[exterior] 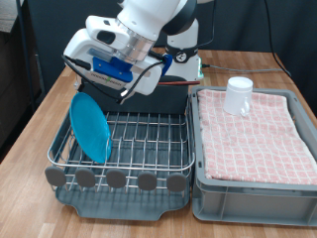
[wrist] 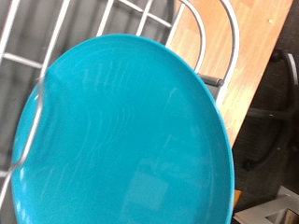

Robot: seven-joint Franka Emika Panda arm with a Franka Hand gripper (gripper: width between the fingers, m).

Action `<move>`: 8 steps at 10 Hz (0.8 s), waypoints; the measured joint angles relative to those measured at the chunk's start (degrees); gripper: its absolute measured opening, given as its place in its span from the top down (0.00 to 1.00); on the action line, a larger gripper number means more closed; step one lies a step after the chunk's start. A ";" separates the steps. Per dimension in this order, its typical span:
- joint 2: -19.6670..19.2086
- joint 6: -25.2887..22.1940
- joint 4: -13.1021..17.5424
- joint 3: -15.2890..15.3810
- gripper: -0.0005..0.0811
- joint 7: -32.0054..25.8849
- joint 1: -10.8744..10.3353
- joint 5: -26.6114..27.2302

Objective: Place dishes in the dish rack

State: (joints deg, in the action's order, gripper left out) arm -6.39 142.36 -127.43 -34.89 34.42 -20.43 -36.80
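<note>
We see the plate (exterior: 90,126) standing on edge in the rack (exterior: 149,139), at the exterior view's left, just below our hand (exterior: 121,91). The hand is open and does not grip it. The mug (exterior: 239,95) sits apart on the cloth (exterior: 258,139).

A wooden table (exterior: 40,119) (light brown) stands before dark surroundings.

Likely a lab: dish rack (exterior: 129,139) on wooden table (exterior: 40,109).

Blue plate (exterior: 92,127) stands on edge in dish rack (exterior: 149,144); white mug (exterior: 239,95) outside.
</note>
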 joint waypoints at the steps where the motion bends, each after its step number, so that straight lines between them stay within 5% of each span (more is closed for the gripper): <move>1: 1.96 -1.94 0.09 0.06 0.01 -4.52 -0.01 3.48; 3: 5.71 -5.62 0.37 0.15 0.01 -10.65 -0.09 7.48; 8: 13.60 -14.97 0.73 2.68 0.01 -14.17 -1.56 9.01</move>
State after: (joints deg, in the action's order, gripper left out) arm 7.21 127.39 -126.69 -32.21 20.25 -21.99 -27.79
